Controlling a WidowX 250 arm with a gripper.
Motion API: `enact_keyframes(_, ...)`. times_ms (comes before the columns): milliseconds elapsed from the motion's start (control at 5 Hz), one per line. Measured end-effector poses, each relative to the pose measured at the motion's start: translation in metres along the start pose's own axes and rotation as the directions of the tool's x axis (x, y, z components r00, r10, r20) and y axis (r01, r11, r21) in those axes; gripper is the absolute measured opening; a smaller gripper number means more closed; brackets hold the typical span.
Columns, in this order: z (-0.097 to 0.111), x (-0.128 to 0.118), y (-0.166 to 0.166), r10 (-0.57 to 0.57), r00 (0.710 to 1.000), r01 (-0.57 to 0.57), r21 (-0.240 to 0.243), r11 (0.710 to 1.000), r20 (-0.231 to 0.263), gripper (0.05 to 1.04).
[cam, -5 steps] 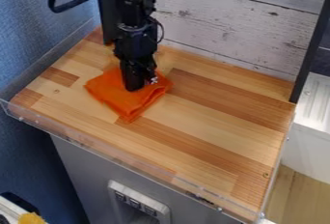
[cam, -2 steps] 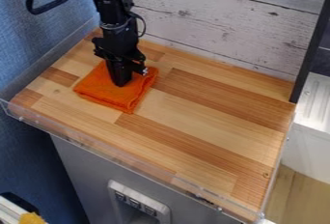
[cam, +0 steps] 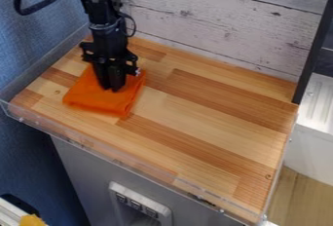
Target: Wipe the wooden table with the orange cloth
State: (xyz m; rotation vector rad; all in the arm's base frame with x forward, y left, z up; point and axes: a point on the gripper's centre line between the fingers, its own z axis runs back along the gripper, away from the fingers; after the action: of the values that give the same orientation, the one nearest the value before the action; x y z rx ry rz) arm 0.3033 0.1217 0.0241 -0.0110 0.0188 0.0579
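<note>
One blue textured wall (cam: 29, 49) at far left; a yellow item (cam: 31, 220) low in the corner beside it. Black cable (cam: 43, 6) loops off the arm (cam: 104, 18), which enters from the top edge, left of centre. Orange cloth (cam: 98, 104), apparently folded, lies flat on the left part of the wooden tabletop (cam: 208, 122). The black hand (cam: 110, 89) points down onto the cloth, in contact with its upper middle. Hand state: cannot tell whether released, clenched or grasping cloth. Cloth extends on both sides of the hand and toward the front. Clear rim (cam: 60, 132) runs along the front edge; below it, a grey panel carries a pale fitting (cam: 140, 205). Whitewashed plank wall (cam: 214, 20) stands behind. Dark post (cam: 314, 49) at right rear. Far right: white unit (cam: 315, 147), with wooden floor (cam: 302, 198) below.
</note>
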Motion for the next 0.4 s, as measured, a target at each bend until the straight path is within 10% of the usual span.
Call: enact_keyframes(400,0.055,-0.023,-0.069,-0.001,1.000,0.001,-0.006,1.000,0.009,1.002)
